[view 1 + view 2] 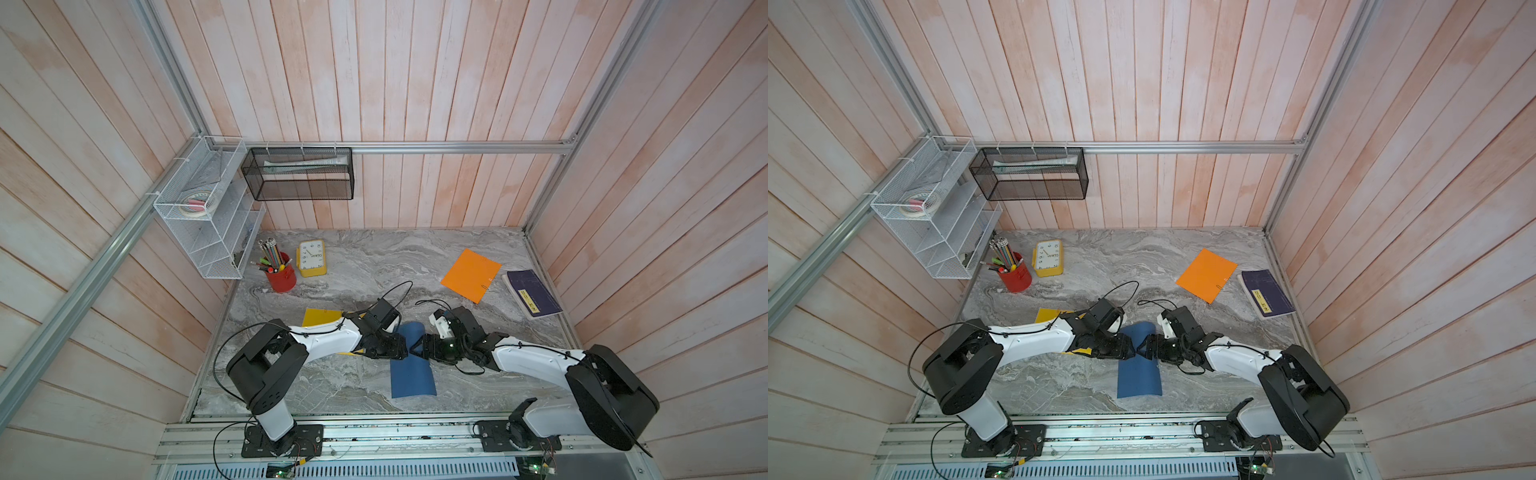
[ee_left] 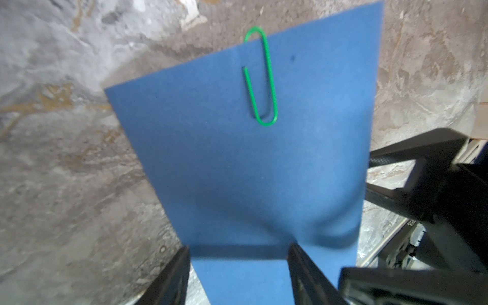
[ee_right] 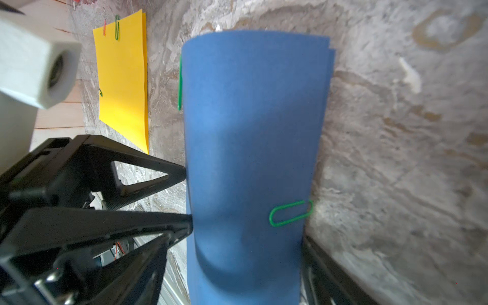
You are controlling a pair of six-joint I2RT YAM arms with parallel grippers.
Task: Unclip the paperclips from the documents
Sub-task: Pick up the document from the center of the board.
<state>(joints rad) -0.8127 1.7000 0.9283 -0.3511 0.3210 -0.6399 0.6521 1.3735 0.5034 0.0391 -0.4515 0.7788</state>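
A green paperclip (image 2: 261,79) is clipped on one edge of the blue document (image 1: 412,376), which bows upward at the front centre of the table (image 1: 353,266). The left gripper (image 3: 188,196) and right gripper (image 1: 417,348) flank it, jaws spread, fingertips at its raised part. The yellow document (image 3: 121,79) lies flat just beside it.

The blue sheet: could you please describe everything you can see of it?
The blue sheet is thin matte paper or card, layered at one end, lying near the front of the marble table and bowed upward midway. Green paperclips grip its back short edge and right long edge. The left gripper and right gripper, both open, meet at the bow.
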